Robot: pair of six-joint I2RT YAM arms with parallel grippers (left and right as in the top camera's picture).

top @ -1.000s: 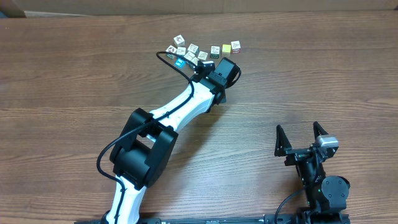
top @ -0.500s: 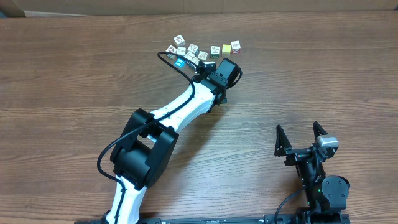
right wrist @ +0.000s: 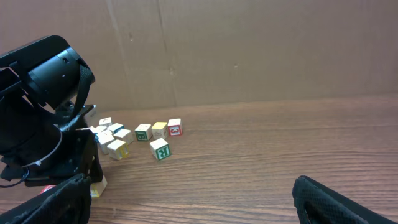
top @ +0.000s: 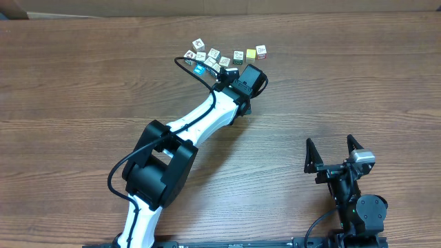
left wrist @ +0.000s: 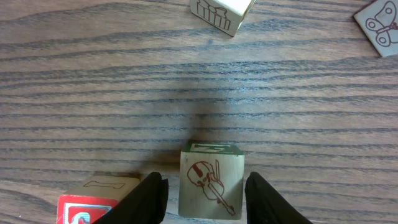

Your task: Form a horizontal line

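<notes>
Both sets of jaws are spread: the left gripper (left wrist: 205, 185) straddles a violin-marked cube (left wrist: 212, 180) on the table (left wrist: 93, 93); the right gripper (top: 329, 141) holds nothing.

Matt grained wooden table (left wrist: 298, 93), smooth pale wooden cube (left wrist: 211, 186), left hand (left wrist: 207, 198) of matt black plastic

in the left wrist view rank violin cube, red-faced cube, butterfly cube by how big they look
violin cube: largest, nearest the camera
red-faced cube and butterfly cube: both cropped by the frame, so not ranked

White arm (top: 204, 115), black joints (top: 162, 167), cable (top: 109, 180) and jaws
</notes>
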